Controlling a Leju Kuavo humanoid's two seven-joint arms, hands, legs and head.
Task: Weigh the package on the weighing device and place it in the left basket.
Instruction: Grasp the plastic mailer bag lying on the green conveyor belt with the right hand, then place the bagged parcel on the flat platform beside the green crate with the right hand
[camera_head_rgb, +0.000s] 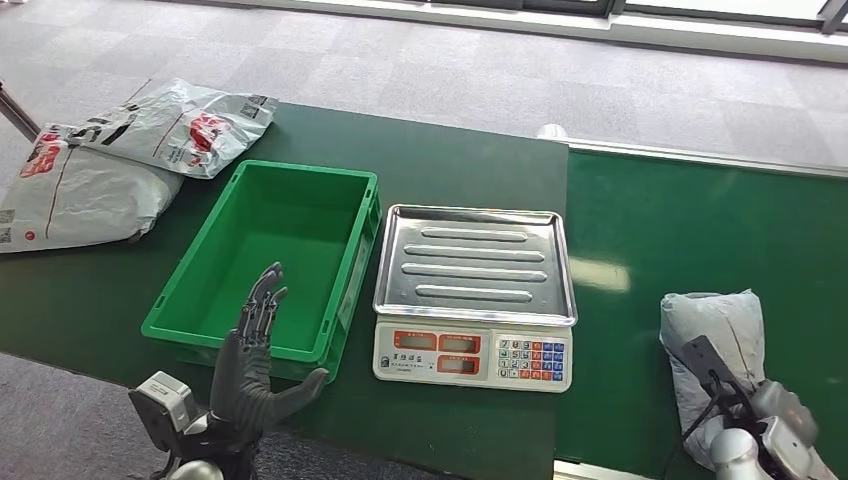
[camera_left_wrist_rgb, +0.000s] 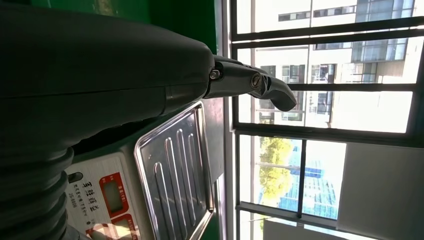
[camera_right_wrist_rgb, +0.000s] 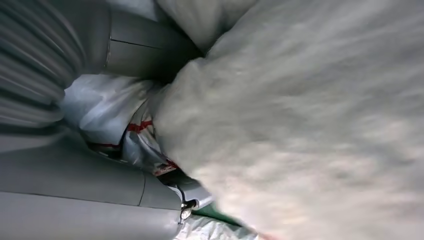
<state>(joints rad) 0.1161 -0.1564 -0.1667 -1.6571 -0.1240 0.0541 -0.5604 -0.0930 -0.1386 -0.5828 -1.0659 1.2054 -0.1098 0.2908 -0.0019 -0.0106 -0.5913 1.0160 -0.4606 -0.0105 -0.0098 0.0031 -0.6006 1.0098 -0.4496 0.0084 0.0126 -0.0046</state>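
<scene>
A: Where is your package?

B: Look to the right of the scale (camera_head_rgb: 474, 290). Your package (camera_head_rgb: 712, 345) is a grey-white bag held over the green table (camera_head_rgb: 660, 240), well apart from the scale. It is not on the silver tray (camera_head_rgb: 474, 262).

A: What is the right hand doing?

B: Your right hand (camera_right_wrist_rgb: 115, 170) is right up against the package. In the right wrist view the thick grey thumb and the grey cover sit on both sides of the crinkly bag, and the bag is squeezed in between them. So the hand is holding the package. In the head view the right arm comes in low, just below the bag.

A: And the left hand?

B: Your left hand (camera_head_rgb: 255, 355) is up in front of the green basket (camera_head_rgb: 215, 315), which sits just left of the scale. The palm stands upright, the dark fingers (camera_head_rgb: 263, 300) point up and away from you, and the thumb sticks out toward the scale. The fingers are loose and hold nothing.

A: Anything else?

B: Two more bags (camera_head_rgb: 120, 160) lie left of the basket, past its far corner.
</scene>
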